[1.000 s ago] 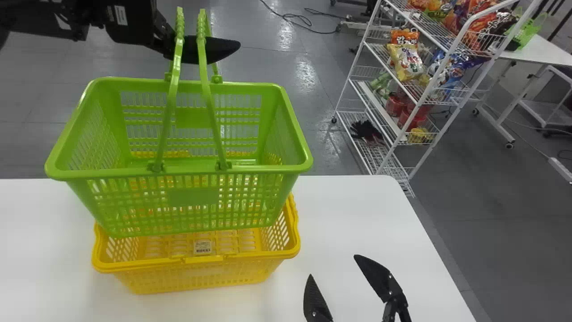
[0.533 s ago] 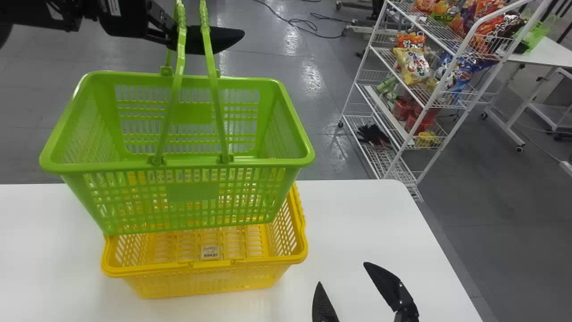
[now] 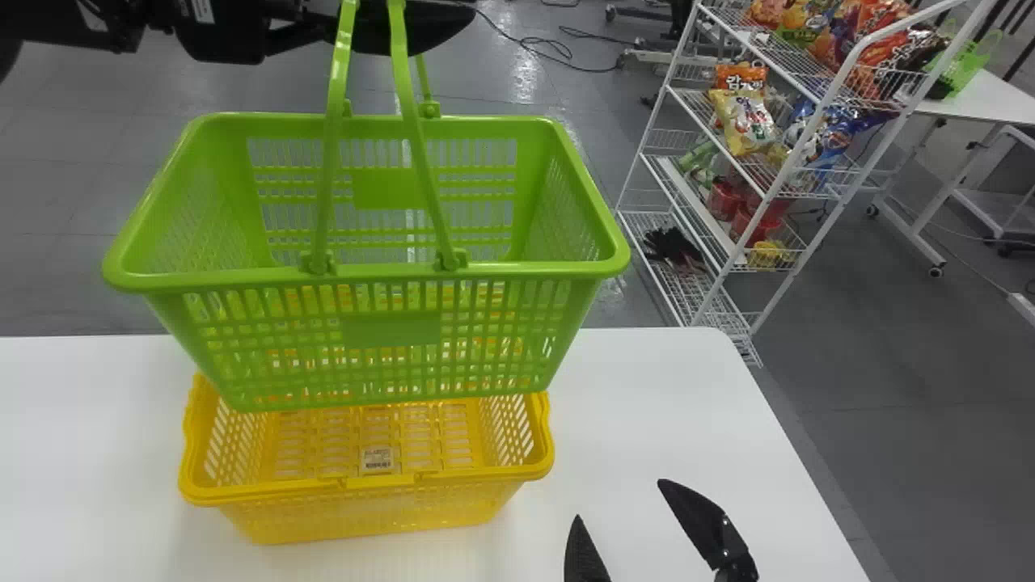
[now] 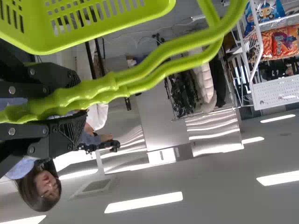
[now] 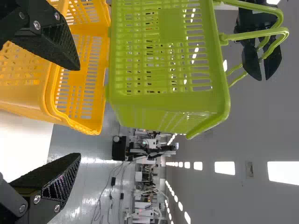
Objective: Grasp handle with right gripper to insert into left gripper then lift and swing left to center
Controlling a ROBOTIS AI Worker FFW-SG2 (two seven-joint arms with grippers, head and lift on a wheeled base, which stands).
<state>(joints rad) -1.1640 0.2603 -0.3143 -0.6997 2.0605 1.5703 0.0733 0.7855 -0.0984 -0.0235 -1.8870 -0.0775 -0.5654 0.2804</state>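
My left gripper point(image 3: 437, 28) is raised at the top of the head view, with the raised handles point(image 3: 334, 153) of the green basket point(image 3: 392, 330) in its grasp. In the left wrist view both handle grips point(image 4: 74, 95) run between the fingers of my left gripper point(image 4: 79, 105). The green basket hangs upright above and behind the yellow basket point(image 3: 364, 513), hiding its back part. My right gripper point(image 3: 620, 501) stands open low over the table's right part, with nothing held. In the right wrist view the fingers of my right gripper point(image 5: 78, 112) are wide apart, near the yellow basket point(image 5: 28, 95).
A white table point(image 3: 647, 388) carries the yellow basket, with bare surface on both sides of it. Beyond its back right corner stands a white wire rack point(image 3: 703, 291) with snack bags and a pair of dark gloves. Another white table point(image 3: 1003, 97) is farther right.
My left gripper and the green basket have shifted right and upward in the head view, uncovering more of the yellow basket. The head view itself shifted slightly early on. My right gripper has stayed open.
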